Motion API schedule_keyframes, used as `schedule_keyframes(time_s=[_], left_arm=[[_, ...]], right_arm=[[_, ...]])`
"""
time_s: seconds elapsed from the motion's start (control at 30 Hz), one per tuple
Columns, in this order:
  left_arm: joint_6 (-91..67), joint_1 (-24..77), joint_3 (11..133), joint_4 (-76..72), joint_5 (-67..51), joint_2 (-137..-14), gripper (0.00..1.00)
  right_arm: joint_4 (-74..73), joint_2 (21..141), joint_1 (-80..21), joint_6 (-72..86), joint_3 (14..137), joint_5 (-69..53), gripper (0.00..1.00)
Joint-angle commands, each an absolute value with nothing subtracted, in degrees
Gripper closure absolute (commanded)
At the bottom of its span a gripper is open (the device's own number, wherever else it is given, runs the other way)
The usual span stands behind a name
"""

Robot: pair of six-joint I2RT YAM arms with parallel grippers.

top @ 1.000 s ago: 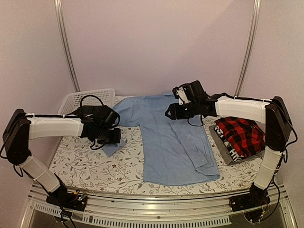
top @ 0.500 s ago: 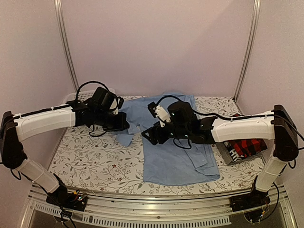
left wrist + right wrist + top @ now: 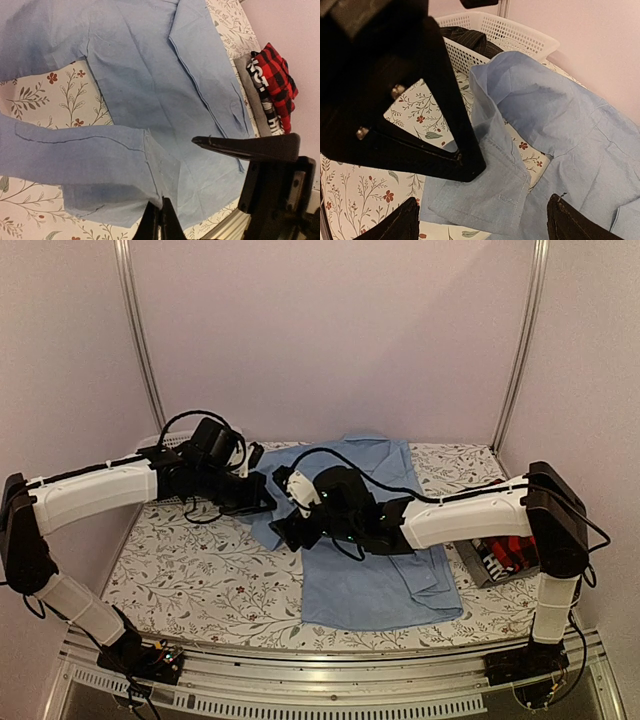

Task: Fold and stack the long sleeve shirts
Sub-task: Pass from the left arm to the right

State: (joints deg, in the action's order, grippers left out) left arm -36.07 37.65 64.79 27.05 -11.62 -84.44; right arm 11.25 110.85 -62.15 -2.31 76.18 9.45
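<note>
a: where does the fold stand?

b: the light blue shirt (image 3: 372, 565) lies flat across the middle of the top view, on the flowered table (image 3: 190, 585). your left gripper (image 3: 161, 210) has its fingers pressed together on the edge of the sleeve (image 3: 75, 150), lifted just left of the shirt's body. your right gripper (image 3: 482, 222) hangs just beside it over the cuff, fingers spread wide, holding nothing.

a: so what should i do?

b: i'd judge the sleeve wants carrying across onto the body. draw it toward the right of the frame, low and level, so the cuff lands flat inside the shirt's outline. use the open right gripper to take the cuff end over from the left one.

a: and the other shirts?

b: the plaid shirt (image 3: 277, 80) sits on the grey shirt (image 3: 257, 97) at the right edge, probably folded already, though the view there is poor. steer clear of the basket (image 3: 505, 32), upper left.
</note>
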Motion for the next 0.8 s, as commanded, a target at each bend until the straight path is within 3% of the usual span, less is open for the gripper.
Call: schedule_keyframes(time_s=[0.0,0.13,0.3,0.4,0.57,0.67,0.77], left_arm=[[-35.8,36.4,65.6,27.6,-14.4,-84.4,1.0],[-35.6,36.1,65.1,27.4,-15.0,-84.1,1.0],[-35.6,35.7,65.2,27.1,-15.6,-83.9,1.0],[-35.5,35.5,65.3,27.0,-15.9,-83.8,1.0],[-35.7,34.6,65.2,26.6,-16.5,-83.0,0.98],[-35.8,34.0,65.8,26.5,-16.1,-82.1,0.82],[-35.7,32.7,67.0,26.8,-14.7,-80.4,0.6]], right_arm=[[12.6,114.2,-63.1,-4.1,79.5,11.7,0.15],[12.5,115.9,-63.4,-3.7,81.9,11.9,0.22],[11.1,118.2,-63.6,-3.0,84.7,11.7,0.39],[10.6,118.6,-63.6,-2.1,85.3,12.6,0.58],[8.2,118.6,-63.6,-0.4,86.7,12.9,0.99],[5.8,117.6,-63.5,1.6,87.3,13.3,1.0],[1.9,115.9,-63.0,3.4,88.8,13.5,1.0]])
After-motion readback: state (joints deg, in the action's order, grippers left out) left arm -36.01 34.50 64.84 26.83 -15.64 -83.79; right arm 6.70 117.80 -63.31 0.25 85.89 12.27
